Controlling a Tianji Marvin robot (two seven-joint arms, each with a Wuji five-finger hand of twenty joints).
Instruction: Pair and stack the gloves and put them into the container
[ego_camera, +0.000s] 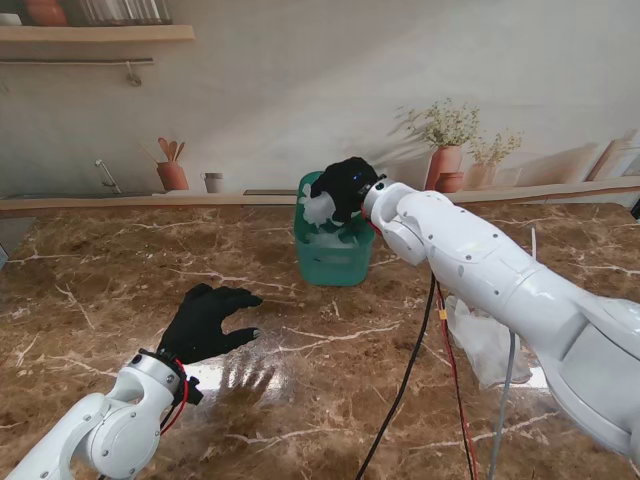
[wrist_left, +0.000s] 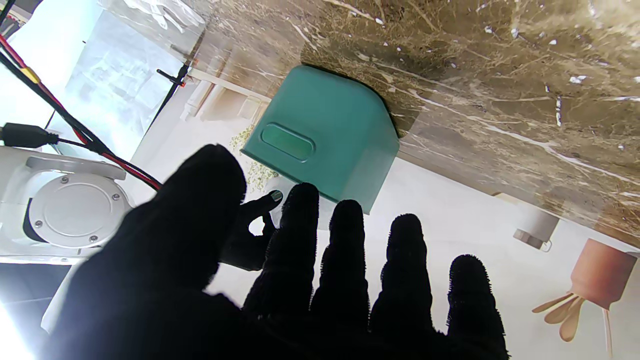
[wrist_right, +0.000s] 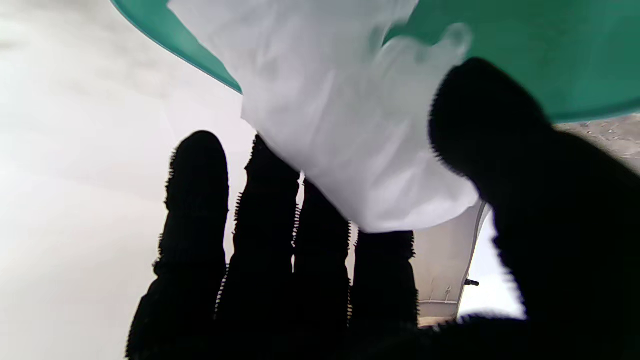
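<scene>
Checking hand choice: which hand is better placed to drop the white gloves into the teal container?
Right hand: it holds the white gloves directly over the teal container. Left hand hovers open, nearer to me.

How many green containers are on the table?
1. The green container stands far from me, mid-table, under the right hand, which holds white gloves over it.

a brown marbled counter fills the scene. crumpled white gloves lie on it at the right, beside black and red cables trailing nearer to me.
</scene>
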